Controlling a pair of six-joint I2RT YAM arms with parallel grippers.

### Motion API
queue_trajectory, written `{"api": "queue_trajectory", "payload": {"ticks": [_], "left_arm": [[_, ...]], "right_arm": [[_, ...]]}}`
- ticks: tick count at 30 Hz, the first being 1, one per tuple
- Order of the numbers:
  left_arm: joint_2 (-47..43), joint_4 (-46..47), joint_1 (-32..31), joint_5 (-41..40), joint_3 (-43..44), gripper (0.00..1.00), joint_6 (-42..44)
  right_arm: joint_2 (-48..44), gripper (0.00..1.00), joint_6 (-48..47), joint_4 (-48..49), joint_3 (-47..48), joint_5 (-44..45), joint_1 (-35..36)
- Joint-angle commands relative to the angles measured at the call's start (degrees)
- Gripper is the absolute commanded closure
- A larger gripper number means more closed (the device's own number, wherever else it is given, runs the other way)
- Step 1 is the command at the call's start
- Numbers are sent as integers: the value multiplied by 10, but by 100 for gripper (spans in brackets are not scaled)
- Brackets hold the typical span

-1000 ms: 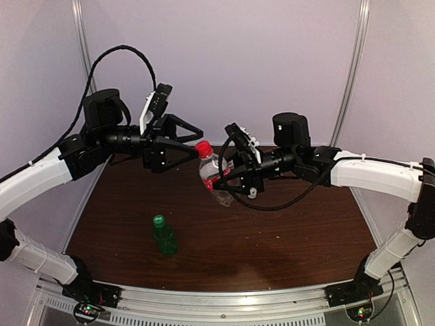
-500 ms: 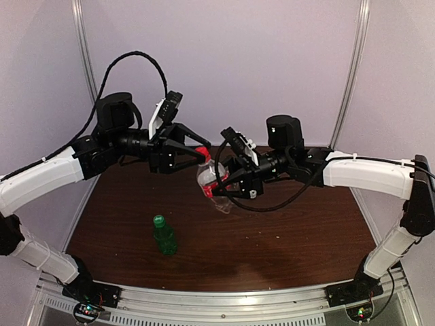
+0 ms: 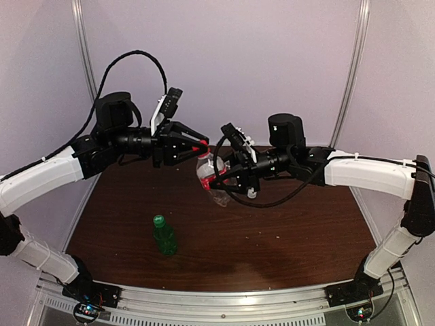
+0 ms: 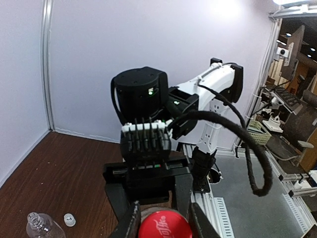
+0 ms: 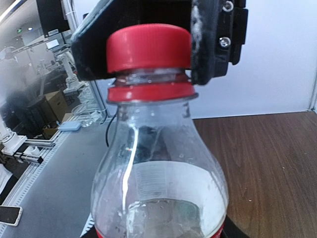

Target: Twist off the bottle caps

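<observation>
Brown table [image 3: 272, 238] sits below; left hand [image 3: 202, 145] pinches red cap [image 5: 148, 47], right hand [image 3: 216, 180] hugs bottle [image 5: 158, 163], which could twist loose.

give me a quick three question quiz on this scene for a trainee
1. True or false: the left jaws are shut on the red cap.
2. Where is the green bottle? A) upright on the table B) in the right jaws C) lying on its side
3. Fill in: the clear bottle is held off the table by the ___ jaws.
Key: 1 true; 2 A; 3 right
</observation>
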Motion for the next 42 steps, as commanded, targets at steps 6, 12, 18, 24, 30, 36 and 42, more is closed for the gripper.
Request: {"api": "queue_trajectory", "payload": {"ticks": [6,12,18,24,30,36,42], "left_arm": [[-2,-9,-23,-309,22,80,-153],[14,-17,-47,-402,30,75,-192],[29,-17,-46,-386,42,61,-182],[16,-38,-39,-366,42,42,-154],[-17,-57,-17,-329,21,26,-112],[-47,-94,4,-241,21,18,-39],[-55,-86,10,-80,19,17,24]], "right_arm": [[-29,65,10,23,-16,284,9],[-25,65,34,46,-27,375,24],[-22,66,35,48,-31,362,26],[-34,66,26,46,-41,340,25],[-44,66,19,34,-45,279,15],[-49,65,-8,14,-39,169,8],[-33,64,-16,-2,-16,31,7]]}}
